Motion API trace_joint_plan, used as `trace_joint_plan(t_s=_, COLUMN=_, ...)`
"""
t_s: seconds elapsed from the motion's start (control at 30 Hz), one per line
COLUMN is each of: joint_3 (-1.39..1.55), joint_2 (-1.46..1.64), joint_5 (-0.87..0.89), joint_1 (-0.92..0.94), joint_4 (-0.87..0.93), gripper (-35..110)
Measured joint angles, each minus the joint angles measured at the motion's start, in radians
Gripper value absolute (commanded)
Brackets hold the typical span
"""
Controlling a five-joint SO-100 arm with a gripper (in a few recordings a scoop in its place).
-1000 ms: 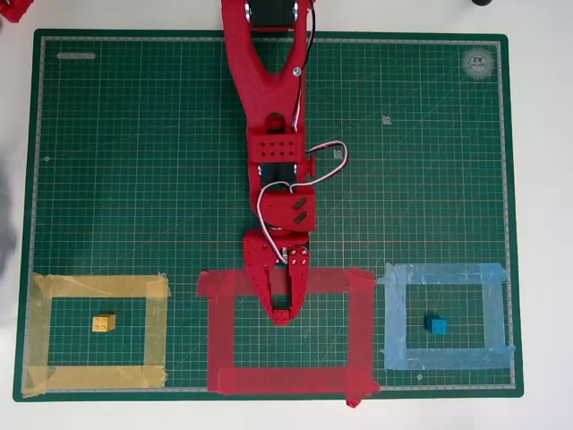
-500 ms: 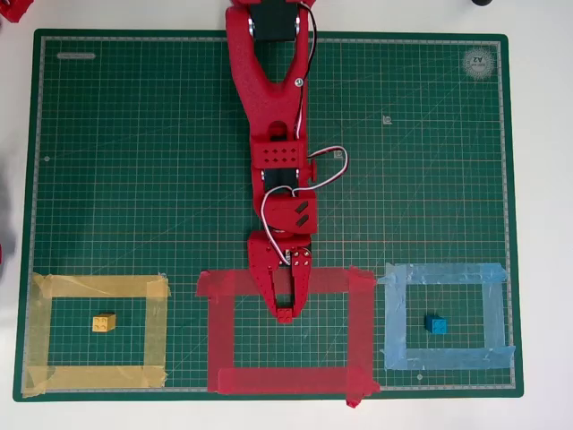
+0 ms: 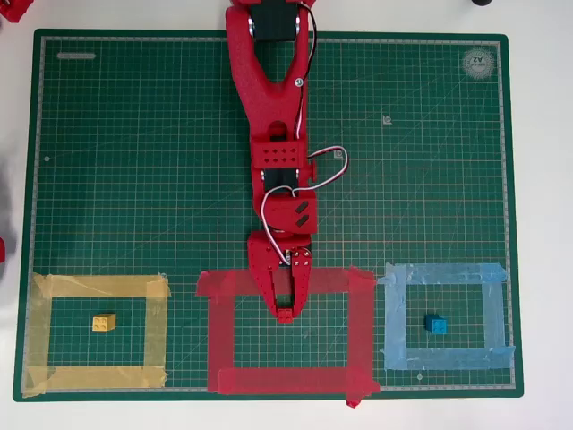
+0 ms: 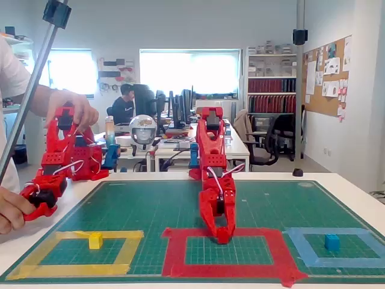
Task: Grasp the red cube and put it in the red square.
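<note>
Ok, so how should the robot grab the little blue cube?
Pinch the blue cube by two opposite flat sides, coming straight down from above. It sits flat on the mat with open space all around it inside the light blue tape outline. It is also very low, so fingers coming in from the side would probably scrape the mat.

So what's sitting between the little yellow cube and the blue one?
In the overhead view, the red square, with the robot's jaws reaching over its top strip, lies between the yellow cube and blue cube.
</note>
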Motion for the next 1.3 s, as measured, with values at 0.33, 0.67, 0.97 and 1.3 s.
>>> trace_joint_plan(t_s=0.33, joint_3=-0.025, joint_2=-0.020, joint_5=-0.002, joint_1=0.000, joint_4=0.000, gripper=-2)
trace_joint_plan(t_s=0.67, joint_3=-0.025, joint_2=-0.020, joint_5=-0.002, joint_1=0.005, joint_4=0.000, gripper=-1)
trace_joint_plan(t_s=0.97, joint_3=-0.025, joint_2=-0.020, joint_5=-0.002, joint_1=0.006, joint_4=0.000, gripper=5)
trace_joint_plan(t_s=1.3, joint_3=-0.025, joint_2=-0.020, joint_5=-0.002, joint_1=0.032, joint_4=0.000, gripper=9)
